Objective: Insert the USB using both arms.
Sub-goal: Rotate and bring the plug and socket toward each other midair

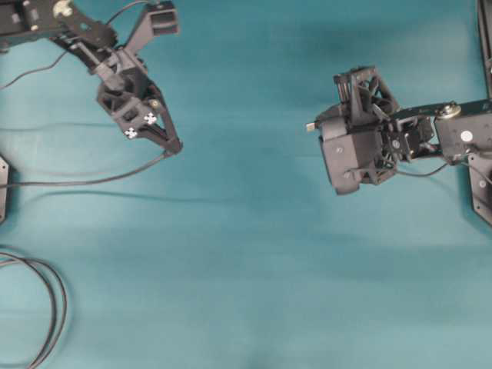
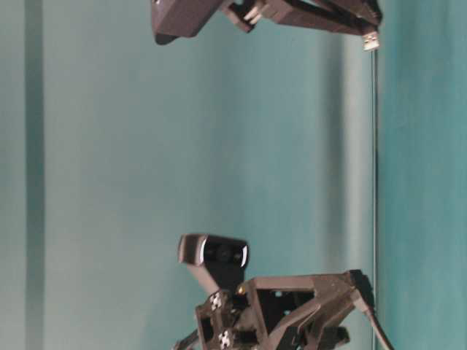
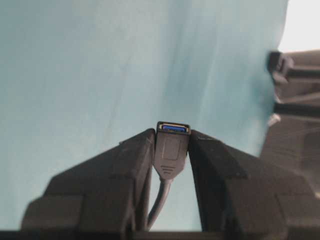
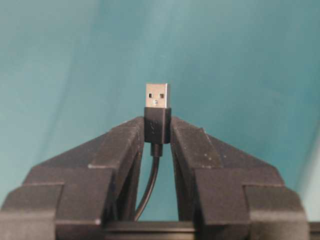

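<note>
The left gripper (image 3: 171, 145) is clamped on a USB socket (image 3: 172, 145), blue mouth clear of the fingertips, cable (image 1: 84, 181) trailing to the tabletop (image 1: 254, 254). The right gripper (image 4: 157, 125) pinches the USB plug (image 4: 157, 112) by its black body, leaving the metal tongue free to enter. They hang well apart; alignment looks unfinished, though the overhead view is coarse.

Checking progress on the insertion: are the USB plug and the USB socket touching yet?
Apart. The overhead view shows the USB plug in the right hand and the USB socket in the left hand, bare teal table between them.
</note>
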Motion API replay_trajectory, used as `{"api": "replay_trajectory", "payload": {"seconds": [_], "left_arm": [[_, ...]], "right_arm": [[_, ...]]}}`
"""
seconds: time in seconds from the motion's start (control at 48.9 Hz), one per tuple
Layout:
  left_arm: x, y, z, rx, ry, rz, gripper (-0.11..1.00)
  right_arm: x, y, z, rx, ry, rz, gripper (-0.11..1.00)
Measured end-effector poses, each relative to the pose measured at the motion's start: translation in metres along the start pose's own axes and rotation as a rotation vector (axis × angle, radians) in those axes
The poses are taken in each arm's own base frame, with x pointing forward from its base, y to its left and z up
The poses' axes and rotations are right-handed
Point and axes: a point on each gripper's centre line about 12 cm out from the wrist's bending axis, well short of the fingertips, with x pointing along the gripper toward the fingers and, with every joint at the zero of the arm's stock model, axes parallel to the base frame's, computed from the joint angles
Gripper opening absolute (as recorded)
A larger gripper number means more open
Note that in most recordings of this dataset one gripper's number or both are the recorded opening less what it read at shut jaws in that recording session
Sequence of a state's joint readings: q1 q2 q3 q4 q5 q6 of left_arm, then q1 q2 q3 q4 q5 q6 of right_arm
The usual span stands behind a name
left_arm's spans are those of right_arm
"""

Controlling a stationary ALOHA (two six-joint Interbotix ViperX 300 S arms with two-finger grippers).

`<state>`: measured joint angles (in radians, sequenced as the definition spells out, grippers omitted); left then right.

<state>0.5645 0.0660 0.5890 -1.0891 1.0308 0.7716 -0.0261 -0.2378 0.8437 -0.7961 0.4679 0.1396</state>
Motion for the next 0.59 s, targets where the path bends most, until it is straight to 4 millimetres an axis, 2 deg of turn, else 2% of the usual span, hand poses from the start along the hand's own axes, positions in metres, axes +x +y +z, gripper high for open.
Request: {"api": "replay_trajectory", "payload": {"seconds": [0.205, 0.389, 0.491, 0.594], "left_arm": [[-0.005, 0.015, 0.017, -0.034, 0.035, -0.087, 0.21], [-0.013, 0.018, 0.038, -0.03, -0.008, -0.181, 0.21], [-0.008, 0.02, 0.044, -0.044, -0.001, -0.241, 0.21], [-0.001, 0.025, 0.046, -0.069, 0.018, -0.29, 0.21]], "right_arm": [[-0.017, 0.002, 0.014, -0.099, 0.08, -0.154, 0.2], [-0.031, 0.014, 0.011, -0.014, 0.109, -0.393, 0.2], [-0.028, 0.022, 0.005, 0.059, 0.105, -0.458, 0.2], [-0.021, 0.031, 0.006, 0.045, 0.114, -0.454, 0.2]]}}
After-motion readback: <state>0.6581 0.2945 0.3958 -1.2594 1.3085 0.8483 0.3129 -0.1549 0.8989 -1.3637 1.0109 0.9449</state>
